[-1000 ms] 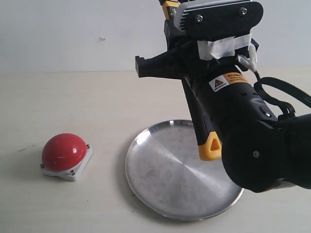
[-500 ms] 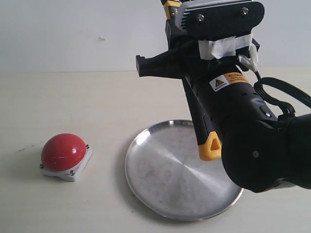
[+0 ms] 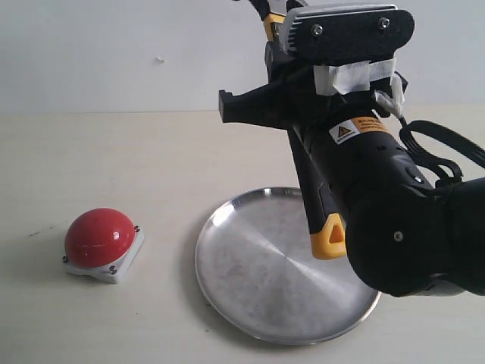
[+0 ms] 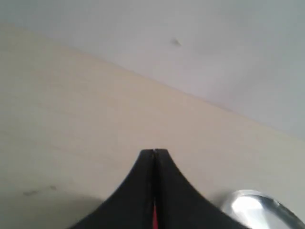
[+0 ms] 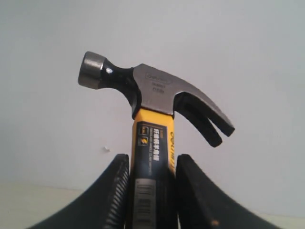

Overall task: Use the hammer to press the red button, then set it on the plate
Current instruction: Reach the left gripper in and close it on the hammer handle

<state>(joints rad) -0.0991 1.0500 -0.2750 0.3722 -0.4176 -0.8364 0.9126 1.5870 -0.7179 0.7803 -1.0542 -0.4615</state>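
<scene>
Above the plate, hammer upright in right pincer

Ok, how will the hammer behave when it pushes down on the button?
Probably top-heavy: the hammer carries its steel head well beyond where the right pincer clamps the handle, so it may pivot in the grip. It looks rigid, so it should push without flexing. The glossy dome of the red button could let the head skid.
</scene>
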